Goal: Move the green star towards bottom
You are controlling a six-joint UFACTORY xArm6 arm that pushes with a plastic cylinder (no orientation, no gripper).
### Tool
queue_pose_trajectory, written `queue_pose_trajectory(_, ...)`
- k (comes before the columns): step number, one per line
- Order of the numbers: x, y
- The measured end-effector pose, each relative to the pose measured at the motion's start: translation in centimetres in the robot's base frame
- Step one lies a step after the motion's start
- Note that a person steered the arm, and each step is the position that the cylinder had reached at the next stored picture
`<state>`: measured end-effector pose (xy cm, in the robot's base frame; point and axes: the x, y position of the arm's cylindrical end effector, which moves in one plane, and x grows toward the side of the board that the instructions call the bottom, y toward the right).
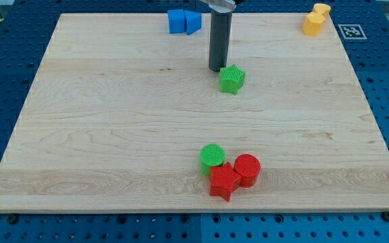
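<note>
The green star (232, 79) lies on the wooden board (113, 121), right of centre in the upper half. My tip (217, 69) rests on the board just to the star's upper left, very close to it or touching it. The dark rod rises from there to the view's top edge.
A green cylinder (213, 156), a red star (224, 181) and a red cylinder (247, 169) cluster near the bottom centre. Blue blocks (183, 21) sit at the top edge left of the rod. Yellow blocks (315, 19) sit at the top right corner.
</note>
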<state>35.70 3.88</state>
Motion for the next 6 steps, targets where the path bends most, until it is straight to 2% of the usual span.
queue_pose_trajectory(6,4.4,3.2)
